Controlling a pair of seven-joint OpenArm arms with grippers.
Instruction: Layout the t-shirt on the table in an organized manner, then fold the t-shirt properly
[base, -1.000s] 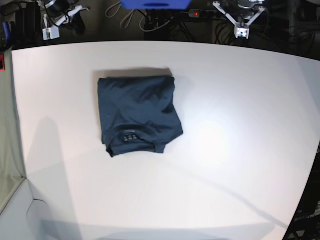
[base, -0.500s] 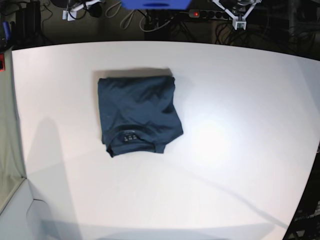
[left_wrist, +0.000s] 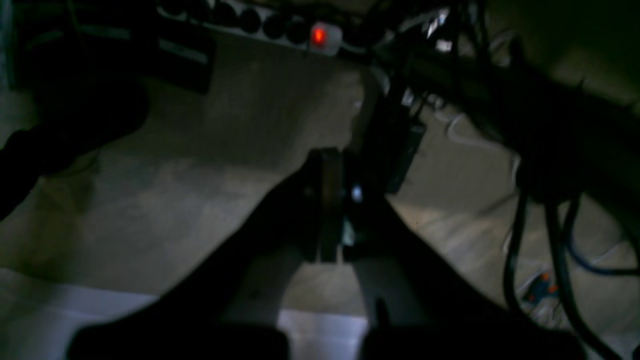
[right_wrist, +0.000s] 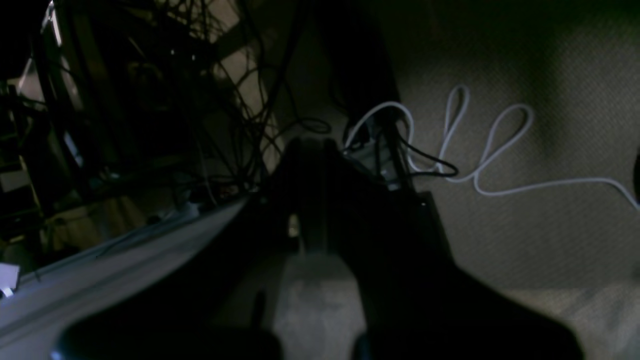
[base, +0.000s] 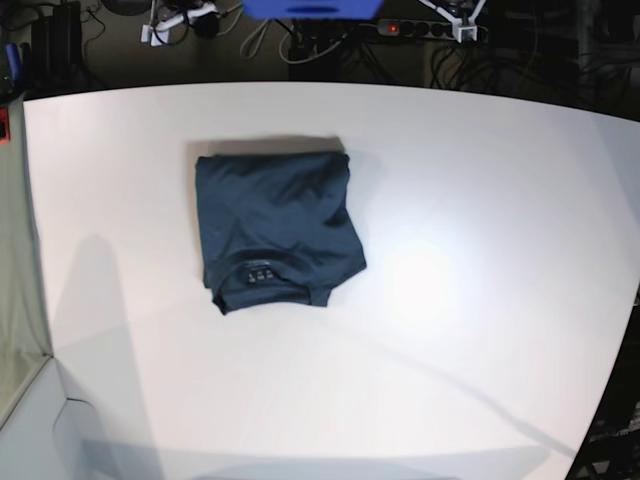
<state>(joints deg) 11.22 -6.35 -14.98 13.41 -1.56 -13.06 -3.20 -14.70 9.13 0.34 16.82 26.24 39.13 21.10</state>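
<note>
T-shirt (base: 277, 228) folded on table (base: 480, 300): base view only; wrist views floor.

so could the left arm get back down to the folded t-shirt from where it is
Probably yes: nothing lies on or beside the t-shirt on the table, and the left tool, shut, sits beyond the far edge with a bare stretch between.

Robotics laboratory workspace. A large white smooth matte table (base: 450, 300) with a curved edge fills the overhead view. Beyond the table's far edge lies a dim carpeted floor (right_wrist: 525, 235) strewn with tangled black cables (left_wrist: 540, 165), a looping white cord (right_wrist: 480, 165) and a power strip with a glowing red switch (left_wrist: 318, 36). A blue box (base: 312, 8) sits just past that edge.
</note>
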